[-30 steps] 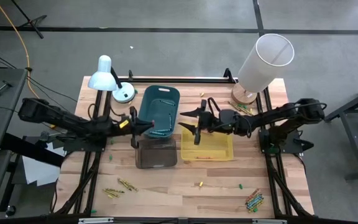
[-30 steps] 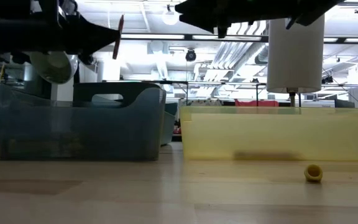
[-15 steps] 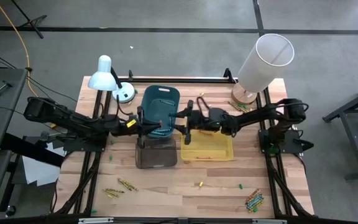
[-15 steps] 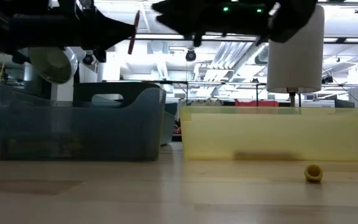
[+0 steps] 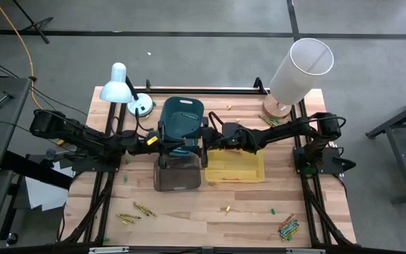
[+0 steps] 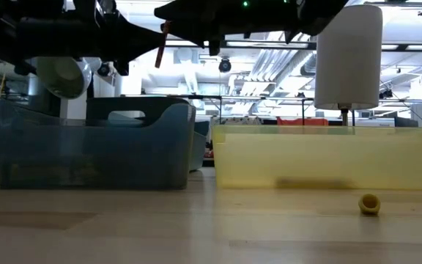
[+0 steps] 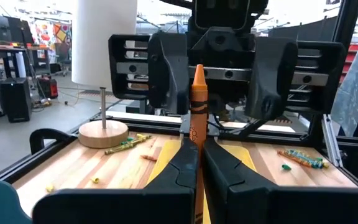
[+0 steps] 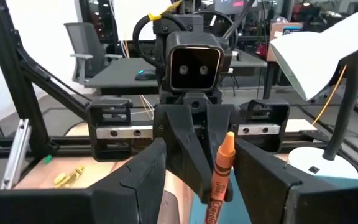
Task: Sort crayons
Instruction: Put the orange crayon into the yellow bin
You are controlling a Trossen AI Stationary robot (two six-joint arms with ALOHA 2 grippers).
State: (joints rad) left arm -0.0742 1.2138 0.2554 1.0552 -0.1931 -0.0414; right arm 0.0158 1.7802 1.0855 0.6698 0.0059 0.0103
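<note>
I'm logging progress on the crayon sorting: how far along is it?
Partly done: some crayons lie in the yellow bin. In hand: the left claw holds an orange crayon before the open right claw. Left: loose crayons on the table.

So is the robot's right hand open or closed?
Open. The right gripper has its two fingers spread wide on either side of the orange crayon, not touching it. The shut left gripper holds that crayon.

Honestly can't read anything from my seat: the orange crayon point(image 7: 197, 118) has dark print on its wrapper, but it's too blurry.
</note>
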